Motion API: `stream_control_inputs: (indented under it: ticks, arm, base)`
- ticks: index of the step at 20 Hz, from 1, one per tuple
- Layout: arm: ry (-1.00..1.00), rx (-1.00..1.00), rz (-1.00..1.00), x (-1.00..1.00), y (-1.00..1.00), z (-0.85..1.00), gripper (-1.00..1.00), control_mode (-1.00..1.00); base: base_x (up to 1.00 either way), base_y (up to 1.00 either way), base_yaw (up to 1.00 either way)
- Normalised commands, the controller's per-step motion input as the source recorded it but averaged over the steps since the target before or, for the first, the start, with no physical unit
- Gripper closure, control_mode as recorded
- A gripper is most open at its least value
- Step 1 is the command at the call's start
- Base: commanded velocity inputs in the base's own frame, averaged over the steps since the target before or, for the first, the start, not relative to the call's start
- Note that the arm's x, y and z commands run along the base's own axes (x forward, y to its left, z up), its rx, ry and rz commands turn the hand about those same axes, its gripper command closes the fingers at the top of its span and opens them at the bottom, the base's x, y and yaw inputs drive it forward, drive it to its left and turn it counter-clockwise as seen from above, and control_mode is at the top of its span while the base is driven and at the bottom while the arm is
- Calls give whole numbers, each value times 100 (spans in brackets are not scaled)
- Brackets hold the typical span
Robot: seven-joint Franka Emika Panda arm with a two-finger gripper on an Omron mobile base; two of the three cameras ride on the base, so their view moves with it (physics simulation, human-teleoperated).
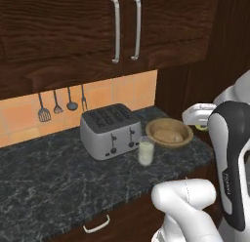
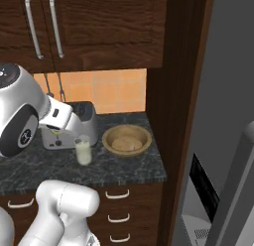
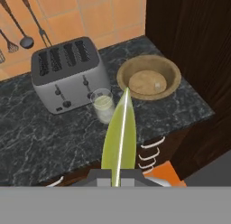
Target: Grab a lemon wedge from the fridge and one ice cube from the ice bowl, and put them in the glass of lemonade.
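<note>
Fridge [image 2: 223, 141] fills the right side of the right base view, grey door edge and black dispenser panel toward lower right. Judging by the wedge already in hand, the fridge step looks finished.

Counter [image 1: 44, 187], dark marbled stone, runs across the middle of both base views under the dark cabinets [image 1: 73, 26]. It carries everything else for the task.

Toaster [image 3: 67, 74] sits at upper left of the hand view, against the orange tile; just an obstacle beside the target.

Ice bowl [image 3: 169, 72], tan wood, upper right of centre in the hand view, near the counter's right end. A pale heap lies inside; one small cube-like bit shows on it, hard to resolve.

Glass of lemonade [image 3: 103, 103] stands just in front of the toaster's right corner, left of the bowl, apart from both.

Tool [image 3: 119, 173] at bottom centre of the hand view is pinching the lemon wedge [image 3: 120, 137], which sticks out ahead with its tip pointing between glass and bowl. It's held above the counter's front edge, short of the glass, presumably lining up for the drop. Next needs a forward move over the rim; the narrow opening makes a miss likely.
</note>
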Motion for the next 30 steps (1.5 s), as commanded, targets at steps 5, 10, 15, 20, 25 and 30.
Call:
stream_control_inputs:
  ticks: [5, 10, 15, 20, 25, 30]
  arm:
    - [0, 0, 0, 0, 0, 0, 100, 100]
    - [0, 0, 0, 0, 0, 0, 100, 100]
    - [0, 1, 0, 8, 0, -14, 100, -100]
    - [0, 3, 0, 40, 23, -50, 100, -100]
    - [0, 0, 1, 55, 58, -87, 100, -100]
    - [2, -2, 0, 54, 10, -47, 100, -100]
  base:
    - [3, 3, 0]
    - [0, 0, 0]
    - [0, 0, 0]
    - [0, 0, 0]
    - [0, 0, 0]
    - [0, 0, 0]
